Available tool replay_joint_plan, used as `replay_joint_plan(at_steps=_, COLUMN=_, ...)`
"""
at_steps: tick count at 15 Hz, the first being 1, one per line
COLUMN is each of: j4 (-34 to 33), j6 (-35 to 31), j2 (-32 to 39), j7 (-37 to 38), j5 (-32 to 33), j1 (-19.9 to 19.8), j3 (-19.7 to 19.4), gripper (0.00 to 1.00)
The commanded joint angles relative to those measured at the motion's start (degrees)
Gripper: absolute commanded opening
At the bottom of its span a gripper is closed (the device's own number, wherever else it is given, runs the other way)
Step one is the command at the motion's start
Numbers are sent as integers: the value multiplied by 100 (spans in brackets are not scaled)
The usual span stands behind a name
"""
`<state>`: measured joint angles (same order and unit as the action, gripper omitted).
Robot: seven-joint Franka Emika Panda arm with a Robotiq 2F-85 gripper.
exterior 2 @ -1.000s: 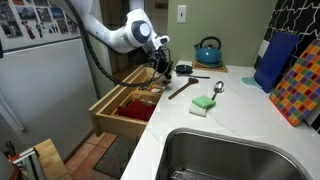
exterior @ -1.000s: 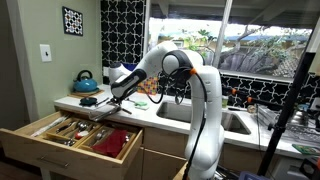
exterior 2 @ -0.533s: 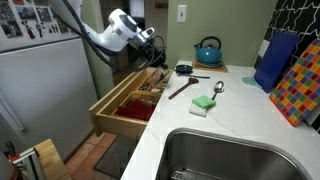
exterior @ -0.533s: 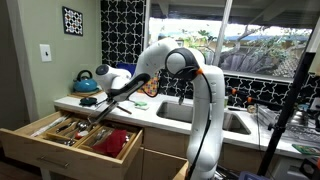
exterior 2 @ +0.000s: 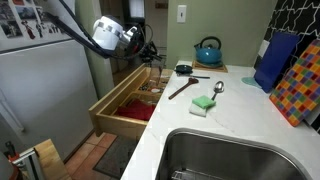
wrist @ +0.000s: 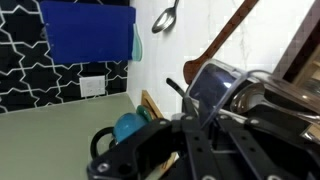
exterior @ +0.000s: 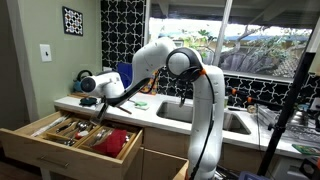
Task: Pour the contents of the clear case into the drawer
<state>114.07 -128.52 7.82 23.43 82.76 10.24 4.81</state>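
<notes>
Kitchen, white counter (exterior 2: 240,110), drawer (exterior: 52,150) pulled open. Gripper (exterior 2: 137,40) up above drawer, jaws look narrow on clear case (wrist: 208,85). Risk: tipped this high, contents scatter past drawer rim; case may slip.

teal kettle (exterior 2: 207,50), green sponge (exterior 2: 203,104), blue board (exterior 2: 275,60), red-lined drawer (exterior 2: 108,121)

I see the drawer (exterior: 50,152) pulled wide open under the bench's front edge near its end corner: wooden, split into compartments, with utensils and something red inside. The clear case (wrist: 213,84), seen best in the wrist view, sits tilted.
</notes>
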Motion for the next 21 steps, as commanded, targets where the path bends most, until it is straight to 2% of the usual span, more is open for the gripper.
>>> replay_joint_plan(at_steps=1, j4=44, j6=518, j2=138, j7=225, j5=1149, j1=115, j3=192, gripper=7)
replay_joint_plan(at_steps=5, j4=98, j6=1134, j2=399, j7=417, j5=2477, j1=178, j3=328, gripper=7)
replay_joint_plan(at_steps=8, j4=181, j6=1543, j2=572, j7=408, j5=2987, j1=164, j3=404, gripper=7)
replay_joint_plan(at_steps=14, j4=202, j6=1794, j2=751, j7=383, j5=3256, j1=119, j3=505, gripper=6)
replay_joint_plan(at_steps=21, j4=156, j6=1498, j2=149, j7=387, j5=2686, j1=2, j3=566, gripper=7)
